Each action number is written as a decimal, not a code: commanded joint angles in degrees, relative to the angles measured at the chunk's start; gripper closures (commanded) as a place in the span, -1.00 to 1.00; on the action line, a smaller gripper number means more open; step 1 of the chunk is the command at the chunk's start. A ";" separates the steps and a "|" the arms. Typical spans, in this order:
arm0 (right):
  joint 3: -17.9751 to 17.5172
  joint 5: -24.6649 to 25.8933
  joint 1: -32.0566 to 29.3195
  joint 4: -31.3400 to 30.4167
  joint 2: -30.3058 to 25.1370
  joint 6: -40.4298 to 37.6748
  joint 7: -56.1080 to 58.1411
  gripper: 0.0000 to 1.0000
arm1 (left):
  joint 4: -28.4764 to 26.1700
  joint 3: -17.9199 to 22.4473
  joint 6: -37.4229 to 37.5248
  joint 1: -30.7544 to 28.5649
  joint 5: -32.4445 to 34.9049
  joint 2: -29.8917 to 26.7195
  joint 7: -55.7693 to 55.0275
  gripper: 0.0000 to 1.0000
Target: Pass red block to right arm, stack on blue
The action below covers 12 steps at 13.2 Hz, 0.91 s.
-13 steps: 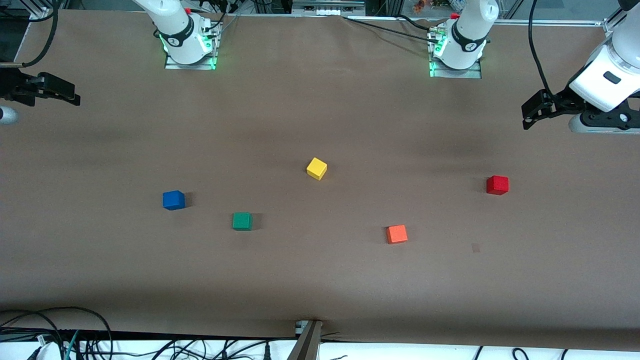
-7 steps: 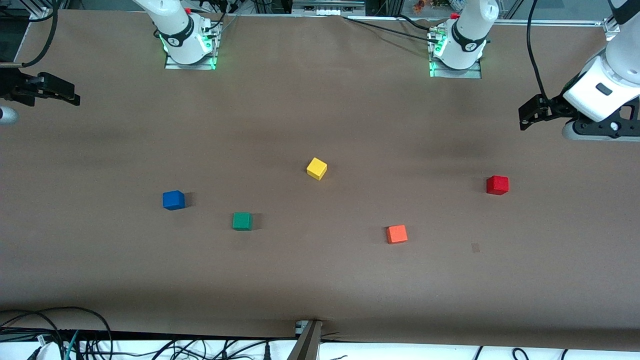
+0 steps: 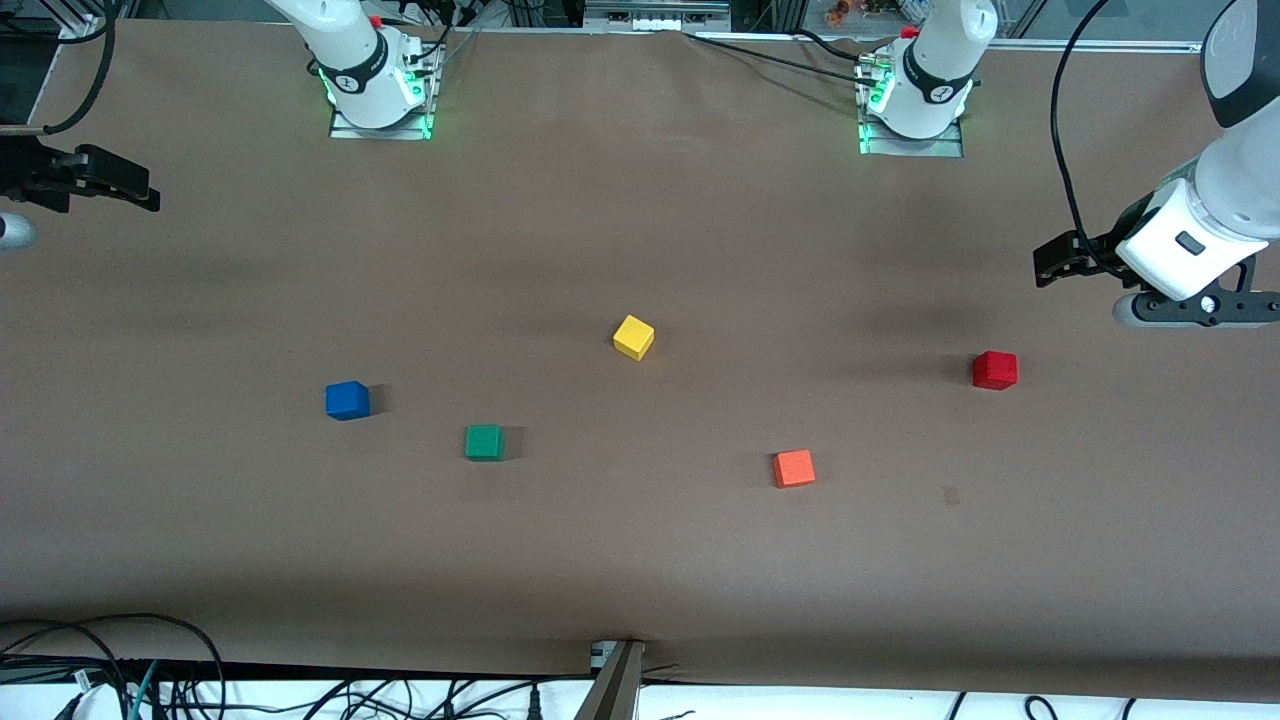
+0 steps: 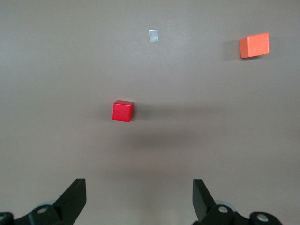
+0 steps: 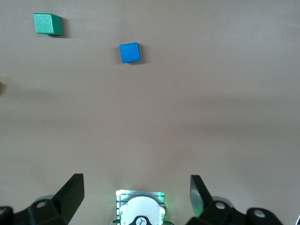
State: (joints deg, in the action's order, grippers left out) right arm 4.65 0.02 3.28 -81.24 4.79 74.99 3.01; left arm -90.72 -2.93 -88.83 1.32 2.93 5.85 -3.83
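So far, nothing of the task seems to be done. The red block (image 3: 995, 369) lies alone on the table (image 3: 640, 560), toward the left arm's end, and no gripper touches it. In the front view it sits at about 2 o'clock from the orange-red cube (image 3: 793, 468), and well apart from it. The blue cube (image 3: 347, 400) lies toward the right arm's end of the table, with nothing on top of it; the green cube (image 3: 484, 442) is near it at about 4 o'clock, a little nearer to the front camera. The yellow cube (image 3: 633, 337) stands between the two groups.

The left gripper (image 3: 1065, 262) hangs over the table at about 1 o'clock from the red block, and in the left wrist view its fingers (image 4: 75, 199) are spread wide with nothing between them. The right gripper (image 3: 120, 185) is at the right arm's end of the table; its fingers (image 5: 70, 194) are also spread wide and empty, and this arm waits.

I judge that every step is left to do: to pick up the red block, to hand it over to the right gripper, and to set it on the blue cube.
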 commanded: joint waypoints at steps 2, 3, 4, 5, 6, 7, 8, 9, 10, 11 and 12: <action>0.10 -0.37 -0.20 1.35 0.48 -0.37 0.50 -1.00 | 1.25 -0.15 1.55 -1.84 0.15 2.32 5.67 -1.00; 0.10 -0.37 -0.20 1.35 0.48 -0.37 0.50 -1.00 | 0.90 -0.24 1.47 -1.85 0.67 2.50 5.77 -1.00; 0.10 -0.37 -0.20 1.35 0.48 -0.37 0.50 -1.00 | -0.93 -0.24 1.29 -1.93 0.68 2.67 5.77 -1.00; 0.10 -0.37 -0.20 1.35 0.48 -0.37 0.50 -1.00 | -2.43 -0.32 0.85 -1.85 0.68 3.28 5.68 -1.00; 0.10 -0.45 -0.20 1.35 0.48 -0.37 0.50 -1.00 | -3.40 -0.59 1.02 -1.85 0.76 4.68 5.68 -1.00; 0.10 -0.46 -0.20 1.35 0.48 -0.37 0.50 -1.00 | -4.80 -0.59 0.68 -1.93 0.68 6.09 5.68 -1.00; 0.10 -0.54 -0.20 1.35 0.48 -0.37 0.50 -1.00 | -5.34 -0.59 -0.46 -2.37 0.76 7.67 5.68 -1.00; 0.10 -0.63 -0.20 1.35 0.57 -0.37 0.50 -1.00 | -6.30 -0.59 -2.30 -2.63 1.03 8.64 5.77 -1.00; 0.10 -0.63 -0.20 1.35 0.57 -0.37 0.50 -1.00 | -7.61 -0.50 -5.53 -2.72 1.81 9.35 5.77 -1.00; 0.10 -0.72 -0.20 1.35 0.48 -0.37 0.50 -1.00 | -9.98 -0.41 -9.66 -2.81 2.60 9.96 5.51 -1.00; 0.10 -0.81 -0.20 1.35 0.57 -0.37 0.42 -1.00 | -12.87 -0.15 -15.27 -3.25 2.96 10.32 5.50 -1.00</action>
State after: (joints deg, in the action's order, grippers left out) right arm 4.65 0.01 3.27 -81.22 4.82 74.99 3.01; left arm -99.23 -3.04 -97.33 -1.04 4.35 16.36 0.67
